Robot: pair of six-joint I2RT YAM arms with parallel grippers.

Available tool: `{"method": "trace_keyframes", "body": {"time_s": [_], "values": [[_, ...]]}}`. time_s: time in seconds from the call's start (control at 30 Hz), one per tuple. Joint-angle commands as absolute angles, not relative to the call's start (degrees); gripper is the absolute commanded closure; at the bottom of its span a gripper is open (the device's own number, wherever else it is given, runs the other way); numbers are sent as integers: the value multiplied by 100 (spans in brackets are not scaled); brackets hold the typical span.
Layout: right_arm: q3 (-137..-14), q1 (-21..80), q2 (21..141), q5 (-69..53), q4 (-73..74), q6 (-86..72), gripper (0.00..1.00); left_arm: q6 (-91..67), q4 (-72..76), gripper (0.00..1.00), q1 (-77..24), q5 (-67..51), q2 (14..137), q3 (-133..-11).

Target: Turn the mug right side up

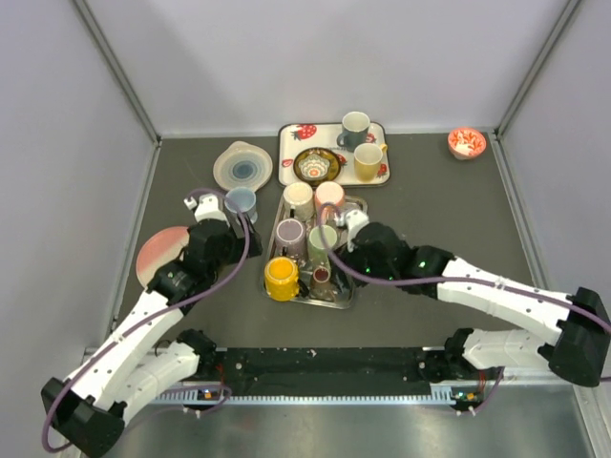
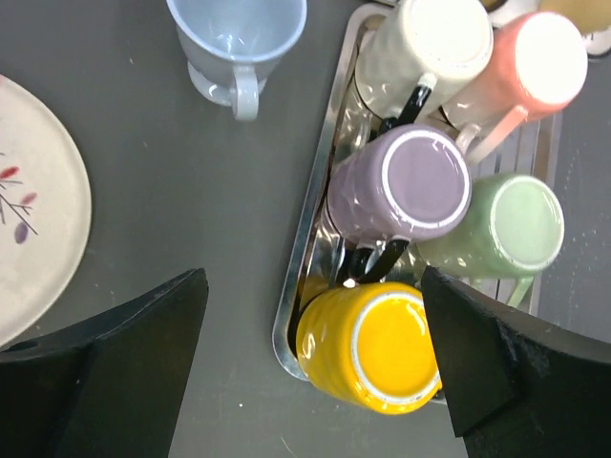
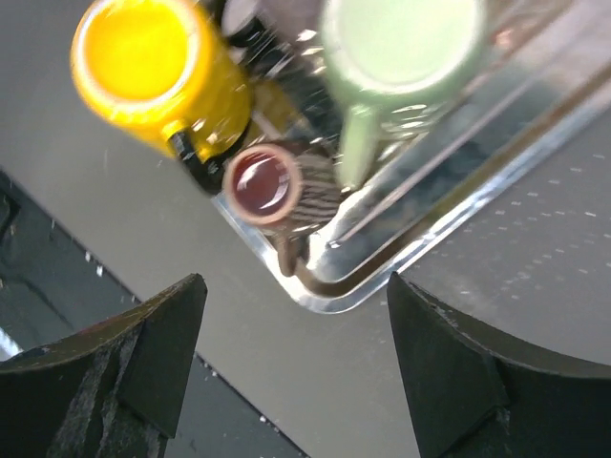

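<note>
A steel tray [image 1: 346, 298] in the middle of the table holds several upside-down mugs: cream [image 1: 298, 197], pink [image 1: 329, 196], purple [image 1: 289, 234], green [image 1: 323, 239], yellow [image 1: 282, 277] and a small brown one [image 1: 322, 277]. My left gripper [image 1: 246, 246] is open and empty. In the left wrist view it [image 2: 315, 382] hovers above the bare table left of the tray. My right gripper [image 1: 336, 256] is open and empty. It [image 3: 296, 382] hangs over the tray's near corner [image 3: 401, 277], beside the brown mug [image 3: 263, 181].
A light blue mug [image 1: 239, 200] stands upright left of the tray. A pink plate [image 1: 160, 253] lies at the left and a ringed plate [image 1: 242, 167] behind it. A flowered tray [image 1: 286, 143] at the back holds two upright mugs and a bowl. A small red bowl [image 1: 467, 143] sits at the back right.
</note>
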State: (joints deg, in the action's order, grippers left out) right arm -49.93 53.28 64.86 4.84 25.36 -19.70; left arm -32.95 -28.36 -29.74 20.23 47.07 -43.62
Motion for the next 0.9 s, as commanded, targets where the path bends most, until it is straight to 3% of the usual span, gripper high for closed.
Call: {"method": "trace_keyframes", "body": {"time_s": [0.0, 0.6, 0.73, 0.87], "values": [[-5256, 6081, 6977, 685, 2733, -1433, 27, -3489, -2584, 3, -2988, 1503, 4324, -4061], [-5273, 6152, 8419, 879, 2110, -1503, 56, -3489, -2514, 8, -2988, 1406, 4184, -3753], [-5352, 6144, 8569, 888, 1995, -1512, 56, -3463, -2549, 8, -2988, 1459, 4140, -3735], [-5396, 6144, 8631, 870, 1890, -1529, 47, -3445, -2540, 8, -2988, 1450, 4131, -3735]]}}
